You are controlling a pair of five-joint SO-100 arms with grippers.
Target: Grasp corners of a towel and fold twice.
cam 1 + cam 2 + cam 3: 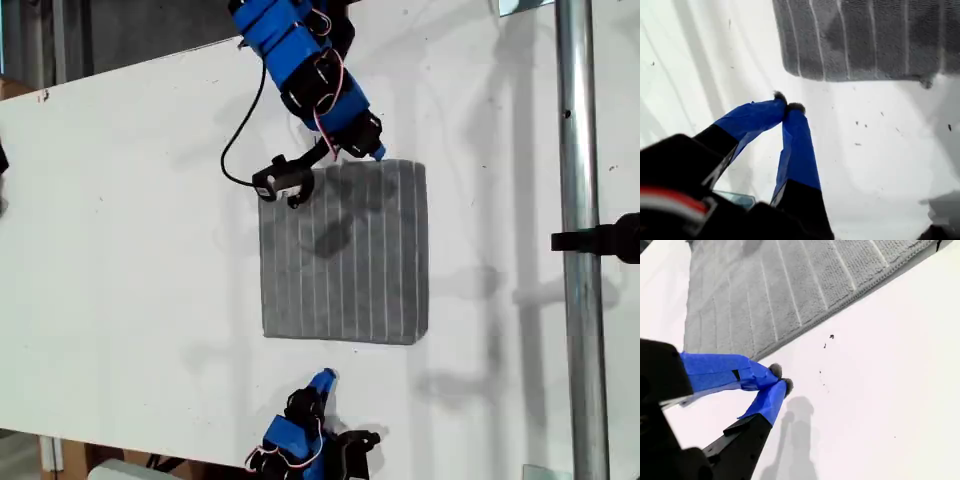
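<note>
Nearest the lens in the exterior view is a metal pole [575, 200] running down that view's right side above the white table [130, 250]. The grey striped towel [345, 255] lies flat and spread on the table a little right of the view's centre, its pale stripes running from far to near. My second tool [375, 152] comes in from the far side with its tip just at the towel's far edge; a black cable [235, 140] loops beside that arm. My first tool [325, 378] sits at the near side, apart from the towel's near edge.

Along the first wrist view, my first tool [788, 102] has its blue-taped jaws pressed tip to tip with nothing between them. Bare table [880, 165] separates it from the towel [865, 35], whose rounded corner [787, 67] shows ahead.

Along the second wrist view, my second tool [780, 377] is likewise closed and empty, over bare table [880, 390] just beside the towel's [765, 295] hemmed edge.
</note>
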